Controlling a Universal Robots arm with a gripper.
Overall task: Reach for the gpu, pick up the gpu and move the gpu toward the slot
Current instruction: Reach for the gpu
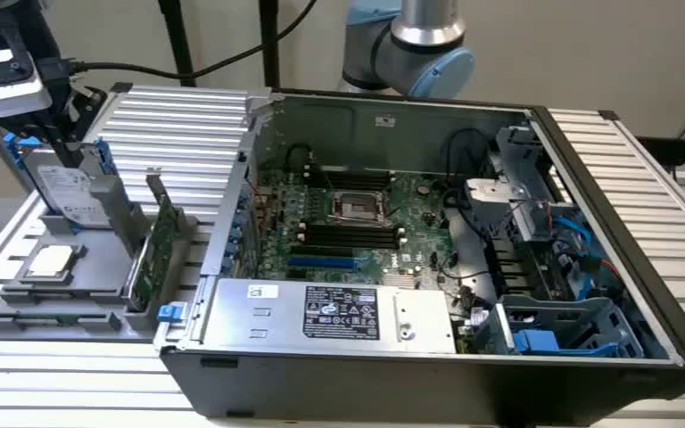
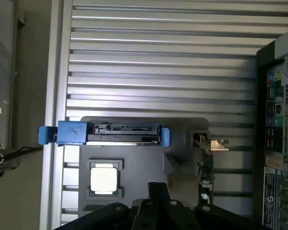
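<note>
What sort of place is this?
Probably a robotics lab bench for PC assembly: an open computer case with its motherboard exposed sits on a slatted aluminium table, beside a fixture holding the gpu.

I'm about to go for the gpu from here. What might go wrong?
The tool is shut; lowered like this it would likely strike the hard drive rather than straddle the gpu.
The gpu stands on edge close beside the hard drive in the gray holder; a slightly off descent may hit the drive.
The case wall rises beside the holder, so a low carry could catch it.
</note>
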